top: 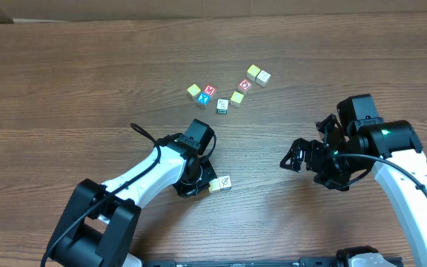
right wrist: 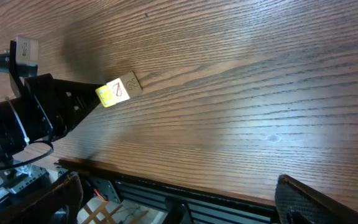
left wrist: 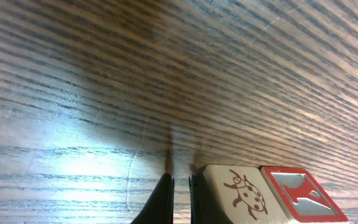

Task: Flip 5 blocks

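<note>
The left gripper [left wrist: 180, 188] has its fingers shut tight together. Two blocks sit right beside it on the table [top: 87, 74]. The right gripper [top: 293, 154] is open wide. The rest of the blocks [top: 222, 105] lie well apart from both.

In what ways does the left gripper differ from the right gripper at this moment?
The left gripper is shut; the right gripper is open wide. The left gripper sits low at the table, close beside two blocks; the right gripper stands apart from every block. Both hold nothing.
</note>
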Robot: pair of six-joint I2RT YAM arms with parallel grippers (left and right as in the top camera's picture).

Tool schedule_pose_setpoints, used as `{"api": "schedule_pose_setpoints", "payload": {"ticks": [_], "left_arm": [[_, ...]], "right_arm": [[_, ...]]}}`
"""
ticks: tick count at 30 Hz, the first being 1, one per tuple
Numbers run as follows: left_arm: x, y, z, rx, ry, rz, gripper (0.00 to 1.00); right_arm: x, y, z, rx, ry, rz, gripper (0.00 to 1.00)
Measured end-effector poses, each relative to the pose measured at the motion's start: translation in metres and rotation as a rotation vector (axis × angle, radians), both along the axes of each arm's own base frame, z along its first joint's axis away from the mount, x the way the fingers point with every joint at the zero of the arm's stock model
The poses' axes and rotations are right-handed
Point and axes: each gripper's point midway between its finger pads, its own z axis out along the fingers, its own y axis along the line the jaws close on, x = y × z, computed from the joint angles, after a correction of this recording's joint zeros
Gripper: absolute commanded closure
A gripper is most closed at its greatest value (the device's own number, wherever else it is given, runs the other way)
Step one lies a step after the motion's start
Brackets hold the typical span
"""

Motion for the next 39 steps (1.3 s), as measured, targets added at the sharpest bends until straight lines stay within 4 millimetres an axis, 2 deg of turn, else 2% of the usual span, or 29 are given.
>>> {"api": "schedule_pose_setpoints", "payload": {"ticks": [7,11,13,15,16,18,22,23,26,29,33,39], "left_arm": [[-0.003,0.001,0.0,0.007,0.016,0.017,0.96],[-0.01,0.014,-0.001,0.049,0.049,0.022,0.96],[-0.011,0.024,0.002,0.074,0.049,0.018,0.88],[-0.006,0.031,0.009,0.082,0.014,0.004,0.71],[0.0,0.032,0.015,0.078,-0.015,-0.006,0.63],[0.012,0.03,0.026,0.063,-0.082,-0.051,0.56],[0.05,0.014,0.053,0.021,-0.245,-0.158,0.4],[0.058,0.01,0.06,0.013,-0.278,-0.181,0.39],[0.081,0.0,0.076,0.001,-0.359,-0.234,0.39],[0.106,-0.011,0.085,-0.001,-0.411,-0.287,0.38],[0.135,-0.025,0.083,0.014,-0.416,-0.373,0.4],[0.17,-0.042,0.064,0.043,-0.355,-0.473,0.53]], "right_arm": [[0.0,0.0,0.0,-0.002,0.001,-0.001,0.0],[0.0,0.0,0.0,-0.002,0.001,-0.001,0.0],[0.0,0.0,0.0,-0.002,0.001,0.0,0.0],[0.0,0.0,0.0,-0.002,0.0,0.0,0.0],[0.0,0.0,0.0,-0.003,-0.001,0.0,0.0],[0.001,-0.001,0.0,-0.004,-0.003,0.0,0.0],[0.002,-0.001,0.0,-0.004,-0.01,-0.001,0.0],[0.002,-0.001,0.0,-0.004,-0.009,-0.001,0.0],[0.002,-0.001,0.0,-0.004,-0.01,0.0,0.0],[0.002,-0.001,0.0,-0.004,-0.012,0.003,0.0],[0.002,-0.001,0.0,-0.005,-0.015,0.01,0.0],[0.001,-0.001,0.0,-0.005,-0.012,0.017,0.0]]}}
